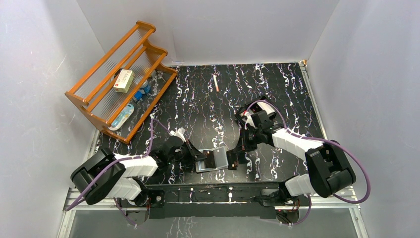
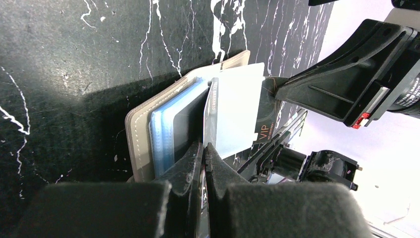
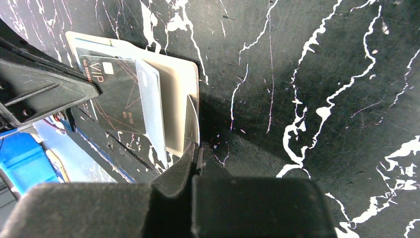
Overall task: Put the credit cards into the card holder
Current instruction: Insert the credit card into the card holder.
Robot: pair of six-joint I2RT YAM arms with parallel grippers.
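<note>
At ten o'clock on the table (image 1: 287, 89) stands a wooden rack (image 1: 74, 94) with a cream box (image 1: 124, 80) on it, no part of this job. Next comes the left claw (image 2: 204, 148), reaching toward four o'clock. Its fingers are pressed almost together on the near edge of a grey card (image 2: 211, 106) that lies nearly flat (its own camera shows nothing else between them).

The card holder (image 2: 140, 130) lies open at the table's six o'clock, close to the arm bases, with its blue pockets at nine o'clock of that grey card. At three o'clock of it lie a white card (image 2: 238, 111) and a black card (image 3: 119, 94), overlapping each other and the holder. I cannot tell whether either is tucked into a pocket. Last, the right claw (image 3: 194, 152) is closed tight on the black card.

The step in hand looks like feeding the grey card into a pocket. The next move calls for lining its edge up with a pocket mouth and sliding it toward nine o'clock while the holder stays put (a loose holder would simply skate away).
</note>
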